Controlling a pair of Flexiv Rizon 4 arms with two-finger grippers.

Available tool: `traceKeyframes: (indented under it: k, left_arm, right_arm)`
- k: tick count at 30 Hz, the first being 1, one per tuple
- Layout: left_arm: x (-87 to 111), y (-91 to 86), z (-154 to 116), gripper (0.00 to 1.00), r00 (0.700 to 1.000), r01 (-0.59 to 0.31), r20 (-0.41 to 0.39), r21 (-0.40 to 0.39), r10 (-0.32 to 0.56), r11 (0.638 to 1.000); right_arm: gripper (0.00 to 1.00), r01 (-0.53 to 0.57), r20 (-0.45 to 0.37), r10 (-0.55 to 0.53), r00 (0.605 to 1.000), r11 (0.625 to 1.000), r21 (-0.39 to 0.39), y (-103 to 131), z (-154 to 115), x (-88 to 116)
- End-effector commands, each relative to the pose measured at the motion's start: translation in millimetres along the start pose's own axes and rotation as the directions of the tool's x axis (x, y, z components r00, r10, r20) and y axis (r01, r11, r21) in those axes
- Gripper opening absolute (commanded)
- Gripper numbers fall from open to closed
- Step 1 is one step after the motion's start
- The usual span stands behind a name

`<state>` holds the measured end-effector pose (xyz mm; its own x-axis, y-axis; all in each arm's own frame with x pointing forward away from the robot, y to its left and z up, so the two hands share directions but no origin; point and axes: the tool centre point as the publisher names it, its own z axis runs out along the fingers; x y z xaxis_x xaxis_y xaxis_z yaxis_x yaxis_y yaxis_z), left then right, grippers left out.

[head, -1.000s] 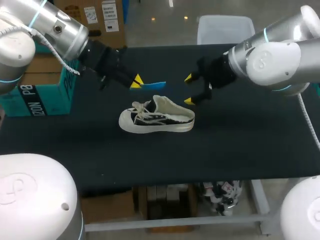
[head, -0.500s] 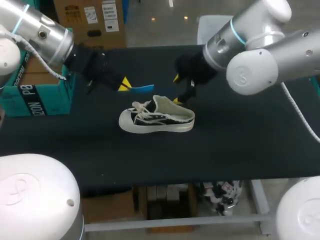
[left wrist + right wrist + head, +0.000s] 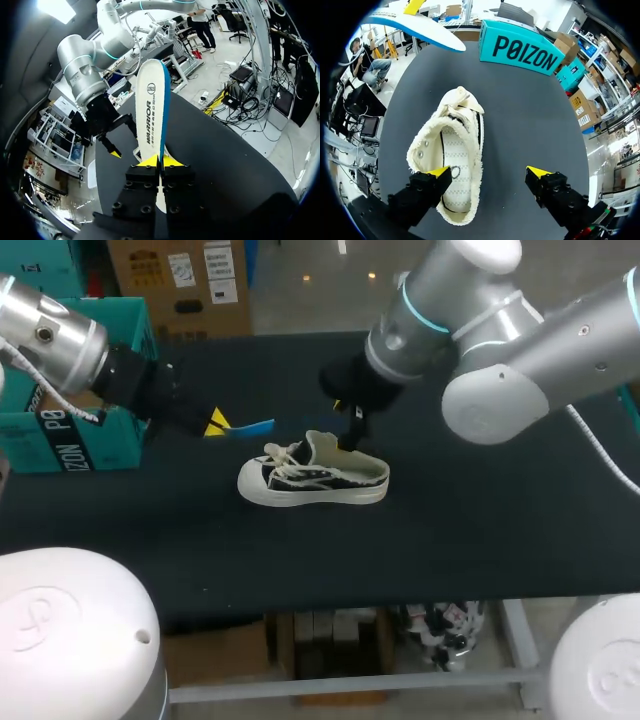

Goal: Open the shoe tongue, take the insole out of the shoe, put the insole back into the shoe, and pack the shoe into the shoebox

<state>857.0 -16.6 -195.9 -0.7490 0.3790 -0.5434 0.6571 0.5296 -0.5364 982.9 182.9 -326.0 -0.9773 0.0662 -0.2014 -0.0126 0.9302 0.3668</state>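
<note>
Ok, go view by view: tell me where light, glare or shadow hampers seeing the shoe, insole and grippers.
Head view: the white shoe stands out on the dark table, but the black right gripper melts into it. Left wrist view: glare flares far beyond the insole, which is well lit; the left gripper is dark. Right wrist view: even light, the shoe's inside plain.

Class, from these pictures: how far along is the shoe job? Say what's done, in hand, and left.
Done: the insole is out of the shoe. In hand: the left gripper grips the insole above the table; the right gripper hangs open over the shoe's heel. Left: refit the insole, then pack the shoe into the teal shoebox.
</note>
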Motion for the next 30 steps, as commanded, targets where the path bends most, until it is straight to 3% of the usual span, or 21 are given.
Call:
traceKeyframes:
  k: [1, 10, 12, 20, 25, 26, 30]
  left_arm:
    - [8.9, -0.1, -6, 0.0, 1.0, 0.008, 0.025, -0.009, -0.008, 1.0]
    - [9.1, 7.4, -7, 0.0, 0.999, 0.032, 0.027, -0.016, -0.031, 0.999]
    - [9.0, 8.5, -7, 0.0, 0.999, 0.035, 0.026, -0.017, -0.035, 0.999]
    - [11.9, 9.5, -12, 0.0, 0.998, 0.044, 0.036, -0.038, -0.042, 0.998]
    - [12.9, 9.8, -14, 0.0, 0.998, 0.051, 0.041, -0.049, -0.049, 0.998]
    - [13.1, 9.8, -14, 0.0, 0.998, 0.051, 0.041, -0.049, -0.049, 0.997]
    - [13.4, 10.0, -14, 0.0, 0.998, 0.055, 0.039, -0.052, -0.053, 0.997]
  right_arm:
    - [1.0, 0.001, -0.005, 0.001, 1.0, 0.979, 0.205, 10, 12, -3]
    - [1.0, -0.004, -0.011, 0.008, 1.0, 0.947, 0.322, 13, 27, -1]
    - [0.95, -0.009, -0.01, 0.014, 1.0, 0.936, 0.351, 11, 29, -1]
    - [0.94, -0.021, -0.011, 0.027, 1.0, 0.926, 0.378, 2, 31, -2]
    - [0.27, -0.023, -0.018, 0.033, 0.999, 0.922, 0.386, 0, 34, -2]
    - [0.0, -0.023, -0.02, 0.033, 0.999, 0.921, 0.388, 0, 35, -2]
    - [0.0, -0.02, -0.034, 0.038, 0.999, 0.913, 0.408, -3, 38, -2]
